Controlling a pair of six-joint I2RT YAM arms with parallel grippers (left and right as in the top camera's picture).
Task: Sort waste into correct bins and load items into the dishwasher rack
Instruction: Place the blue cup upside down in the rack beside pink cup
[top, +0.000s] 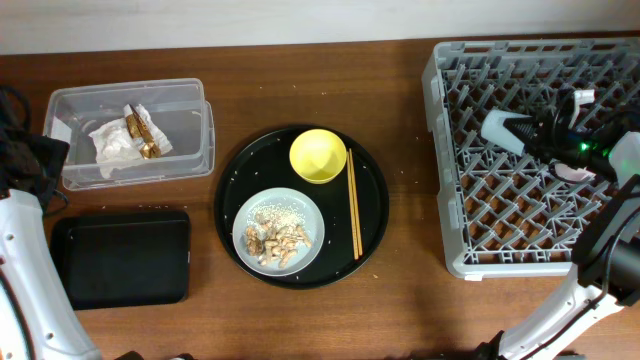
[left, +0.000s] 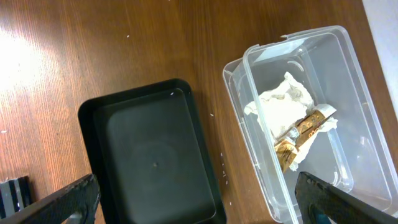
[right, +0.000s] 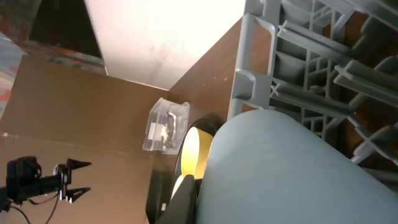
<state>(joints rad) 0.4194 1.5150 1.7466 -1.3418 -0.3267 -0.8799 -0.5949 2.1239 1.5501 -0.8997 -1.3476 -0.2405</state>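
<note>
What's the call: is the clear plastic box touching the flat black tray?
Apart. The left wrist view shows a strip of bare wooden table between the clear plastic box and the flat black tray; overhead shows the same gap.

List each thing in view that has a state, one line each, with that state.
left gripper: open, empty.
blue cup: held sideways over the rack.
right gripper: shut on the blue cup.
clear box: open, wrappers inside.
black bin: empty.
bowl: upright, empty.
plate: carrying scraps.
chopsticks: lying on the round tray.
</note>
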